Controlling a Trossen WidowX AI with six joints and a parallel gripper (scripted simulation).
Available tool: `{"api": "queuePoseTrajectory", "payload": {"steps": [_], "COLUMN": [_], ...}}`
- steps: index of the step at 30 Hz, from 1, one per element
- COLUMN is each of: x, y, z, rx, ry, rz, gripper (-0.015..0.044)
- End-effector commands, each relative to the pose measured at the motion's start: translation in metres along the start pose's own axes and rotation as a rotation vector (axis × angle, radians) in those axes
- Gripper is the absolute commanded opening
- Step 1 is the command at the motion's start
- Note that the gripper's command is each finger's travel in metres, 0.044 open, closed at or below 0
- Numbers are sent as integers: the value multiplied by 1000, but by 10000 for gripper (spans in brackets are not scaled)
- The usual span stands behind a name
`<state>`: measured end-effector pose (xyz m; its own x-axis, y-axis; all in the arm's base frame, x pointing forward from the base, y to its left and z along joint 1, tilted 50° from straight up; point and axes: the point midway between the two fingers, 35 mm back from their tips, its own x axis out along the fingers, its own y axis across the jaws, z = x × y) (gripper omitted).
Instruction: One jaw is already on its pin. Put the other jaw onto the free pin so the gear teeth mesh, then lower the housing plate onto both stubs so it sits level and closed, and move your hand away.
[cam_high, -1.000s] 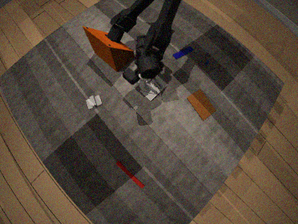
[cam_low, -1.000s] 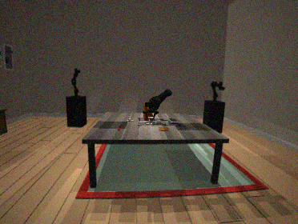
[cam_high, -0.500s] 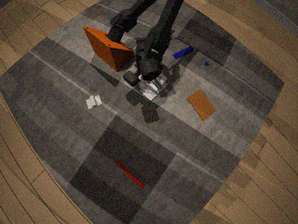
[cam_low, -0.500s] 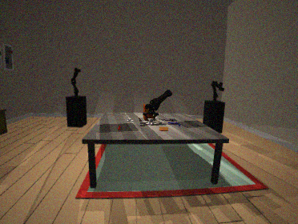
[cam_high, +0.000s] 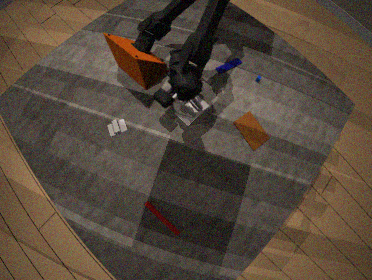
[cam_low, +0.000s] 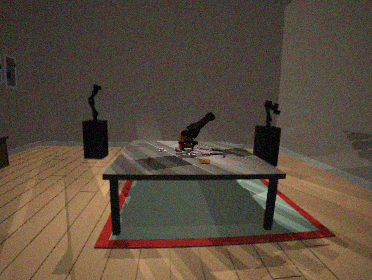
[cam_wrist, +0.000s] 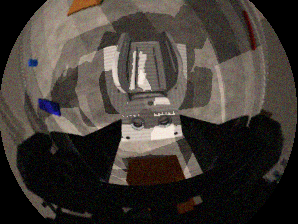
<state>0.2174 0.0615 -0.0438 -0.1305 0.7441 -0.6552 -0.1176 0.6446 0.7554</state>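
Observation:
My gripper (cam_wrist: 150, 120) is shut on the pale housing plate (cam_wrist: 151, 133), which spans the gap between the two black fingers and shows two round holes. In the top view the arm's end hides most of the plate. Just beyond it in the wrist view stand the left jaw (cam_wrist: 120, 67) and the right jaw (cam_wrist: 176, 62), curved and grey, either side of a ribbed grey block. The pale base (cam_wrist: 110, 57) (cam_high: 189, 120) shows beneath them. The pins, stubs and gear mesh are hidden or too blurred to tell, as is whether the plate touches the stubs.
A large orange wedge-like block (cam_high: 132, 62) stands close beside the arm. A flat orange block (cam_high: 251, 131), a blue bar (cam_high: 228, 65) (cam_wrist: 49, 107), a small blue piece (cam_high: 258, 79) (cam_wrist: 33, 62), white pieces (cam_high: 117, 127) and a red bar (cam_high: 162, 218) (cam_wrist: 250, 31) lie around.

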Motion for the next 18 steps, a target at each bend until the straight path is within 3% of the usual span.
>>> {"api": "queuePoseTrajectory", "payload": {"steps": [1,18], "x": [0,5], "y": [0,1], "z": [0,0], "rx": [4,14], "ry": [-4,-4], "rz": [4,4], "gripper": [351,351]}}
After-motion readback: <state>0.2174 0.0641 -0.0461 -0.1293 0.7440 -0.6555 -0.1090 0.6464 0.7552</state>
